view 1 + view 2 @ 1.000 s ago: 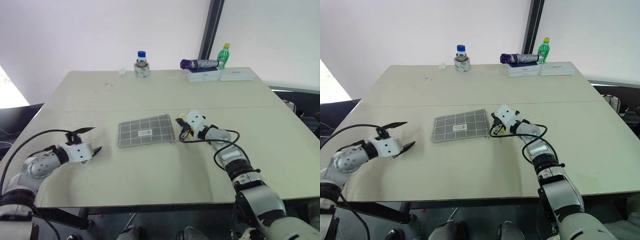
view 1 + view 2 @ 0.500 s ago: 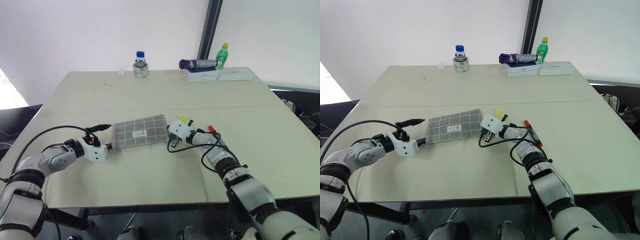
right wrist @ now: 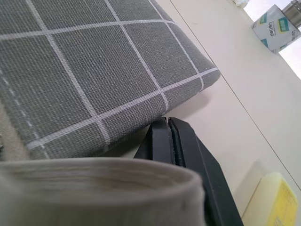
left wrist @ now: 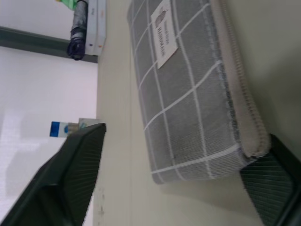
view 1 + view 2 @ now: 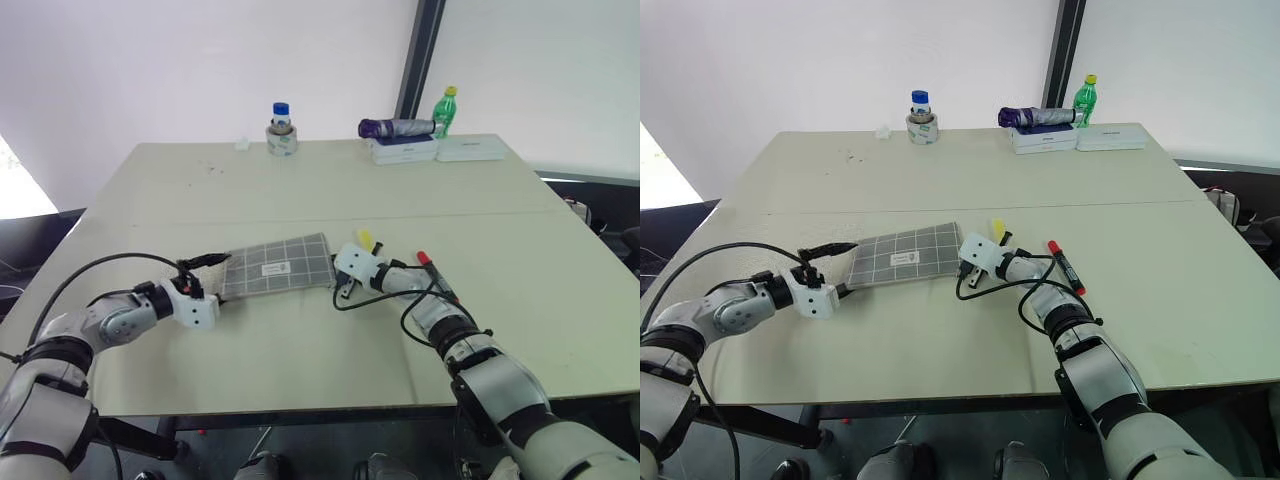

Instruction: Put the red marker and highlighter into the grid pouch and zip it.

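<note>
On the left, the left gripper (image 5: 208,276) reaches in low over the table (image 5: 300,190), its two black fingers set well apart with the near left corner of the grid pouch (image 5: 277,268) between them; in its wrist view one finger (image 4: 75,169) stands clear of the fabric and the other sits right at the pouch's zipper-edge corner, so the jaws bracket the pouch without clamping it. The pouch lies flat near the middle of the table, grey with white lines and a small white label (image 5: 271,269) facing up. At its right end is the right gripper (image 5: 343,291), fingers pressed together; its wrist view shows the closed black fingertips (image 3: 175,141) just beside the pouch's corner, and I cannot tell if they pinch any of the fabric. Just beyond that gripper the yellow highlighter (image 5: 366,238) lies on the table, outside the pouch. Further right, by the right forearm, the red marker (image 5: 433,271) also lies on the bare tabletop. Along the far edge stand a small bottle with a blue cap (image 5: 282,120), a green bottle (image 5: 447,110) and a folded purple umbrella (image 5: 396,127).
</note>
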Tool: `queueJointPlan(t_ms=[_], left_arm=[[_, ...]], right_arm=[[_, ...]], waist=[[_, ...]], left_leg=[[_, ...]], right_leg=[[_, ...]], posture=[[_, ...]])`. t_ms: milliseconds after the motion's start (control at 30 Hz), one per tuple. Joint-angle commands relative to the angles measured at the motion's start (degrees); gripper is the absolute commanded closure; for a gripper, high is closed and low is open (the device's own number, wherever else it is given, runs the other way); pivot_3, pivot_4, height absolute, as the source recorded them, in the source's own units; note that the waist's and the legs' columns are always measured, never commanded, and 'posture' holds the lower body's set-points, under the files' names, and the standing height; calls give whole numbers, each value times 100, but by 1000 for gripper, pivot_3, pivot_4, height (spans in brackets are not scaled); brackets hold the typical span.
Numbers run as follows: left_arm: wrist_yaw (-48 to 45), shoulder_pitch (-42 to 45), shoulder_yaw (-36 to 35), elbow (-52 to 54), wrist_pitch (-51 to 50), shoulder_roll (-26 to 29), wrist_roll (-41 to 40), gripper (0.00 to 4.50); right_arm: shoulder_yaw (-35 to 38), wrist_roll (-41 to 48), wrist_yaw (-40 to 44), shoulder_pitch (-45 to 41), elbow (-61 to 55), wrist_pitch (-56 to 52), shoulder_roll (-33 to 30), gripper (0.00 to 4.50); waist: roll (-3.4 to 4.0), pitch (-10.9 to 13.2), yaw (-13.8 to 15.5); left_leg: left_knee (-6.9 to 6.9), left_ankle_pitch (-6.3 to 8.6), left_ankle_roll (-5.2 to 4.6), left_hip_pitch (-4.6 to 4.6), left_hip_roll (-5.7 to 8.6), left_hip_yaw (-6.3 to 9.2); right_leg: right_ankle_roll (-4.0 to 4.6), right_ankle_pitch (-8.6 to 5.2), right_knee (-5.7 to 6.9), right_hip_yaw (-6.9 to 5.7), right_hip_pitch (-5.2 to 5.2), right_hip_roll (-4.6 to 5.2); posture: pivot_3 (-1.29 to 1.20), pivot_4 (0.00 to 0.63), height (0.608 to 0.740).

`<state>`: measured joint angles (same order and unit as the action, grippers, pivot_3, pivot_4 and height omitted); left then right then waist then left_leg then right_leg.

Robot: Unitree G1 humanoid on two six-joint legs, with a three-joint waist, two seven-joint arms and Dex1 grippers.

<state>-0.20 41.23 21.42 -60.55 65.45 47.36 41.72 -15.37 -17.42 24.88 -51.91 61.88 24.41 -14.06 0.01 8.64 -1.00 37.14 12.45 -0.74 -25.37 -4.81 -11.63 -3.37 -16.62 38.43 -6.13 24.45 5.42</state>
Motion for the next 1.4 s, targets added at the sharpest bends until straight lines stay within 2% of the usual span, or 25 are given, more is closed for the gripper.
queueJointPlan(t_ms=[33, 200, 267, 333, 433, 567, 667, 900, 1000, 1167, 1400], left_arm=[[-345, -146, 158, -124, 98, -86, -155, 1942], [-724, -240, 108, -126, 184, -121, -520, 4463], [-892, -280, 62, -100, 217, -123, -732, 4463], [-1192, -351, -40, -71, 271, -140, -1130, 4463], [-1529, -545, -283, 114, 207, -163, -1752, 4500], [-2036, -964, -611, 604, -124, -149, -2583, 4500], [-2302, -1618, -948, 1615, -653, -32, -3251, 4500], [-2463, -3240, -1895, 3974, -2053, 171, -4190, 4500], [-2539, -3574, -2133, 4475, -2445, 139, -4260, 4500], [-2458, -3865, -2273, 5196, -3186, -160, -4108, 4500], [-2349, -4170, -2334, 5817, -3730, -525, -3820, 4500]], right_arm=[[28, 16, 10, -206, -51, 147, -1, 4500], [126, 206, 302, -175, -136, 186, -4, 4500], [208, 359, 514, -148, -207, 180, -14, 4500], [361, 724, 1116, -71, -376, 59, -20, 4500], [612, 1207, 1675, 33, -752, -299, -22, 3625], [732, 1318, 1655, 262, -1419, -491, -110, 1547], [814, 1441, 1837, 633, -2315, -801, -380, 52], [1281, 1978, 1910, 1227, -3618, -1720, -957, 52], [1210, 2320, 2343, 1553, -4263, -2286, -1010, 52], [908, 3183, 2935, 2509, -6023, -4080, -1055, 52], [724, 3100, 2431, 2882, -6554, -5157, -998, 52]], waist=[[0, 0, -6], [9, -5, -15], [10, -6, -22], [10, -6, -30], [10, -5, -40], [10, -5, -90], [11, -4, -126], [7, -2, -151], [7, -1, -150], [5, -2, -115], [1, -3, -116]], left_leg=[[0, 0, 0, 0, 0, 0], [0, 0, 0, 3, -1, -2], [-1, 0, 0, 4, -1, -3], [-1, 0, -1, 4, -1, -4], [-1, -1, -1, 4, -2, -3], [-1, 0, -1, 4, -4, 1], [-1, 0, -1, 2, -5, 10], [0, 0, 0, 1, -9, 38], [-1, -1, 0, 3, -8, 43], [0, 2, -4, 1, -6, 53], [5, 20, -34, 1, -5, 63]], right_leg=[[0, 0, 0, 0, 0, 0], [0, 0, 1, 2, -1, 0], [0, 0, 1, 3, -2, -1], [-1, -1, 1, 5, -1, -1], [-2, -1, 1, 6, -1, -2], [-2, -1, 1, 6, 0, -3], [-5, -3, 3, 7, 0, -1], [-6, -3, 7, 7, -1, 1], [-6, -3, 8, 5, -3, 0], [-5, -4, 6, 3, -9, 7], [-3, -3, 6, -3, -11, 7]], posture=[[0, 150, 740], [0, 150, 740], [0, 150, 740], [0, 150, 740], [0, 150, 740], [0, 150, 740], [0, 150, 740], [0, 150, 740], [0, 150, 740], [0, 150, 740], [0, 150, 740]])
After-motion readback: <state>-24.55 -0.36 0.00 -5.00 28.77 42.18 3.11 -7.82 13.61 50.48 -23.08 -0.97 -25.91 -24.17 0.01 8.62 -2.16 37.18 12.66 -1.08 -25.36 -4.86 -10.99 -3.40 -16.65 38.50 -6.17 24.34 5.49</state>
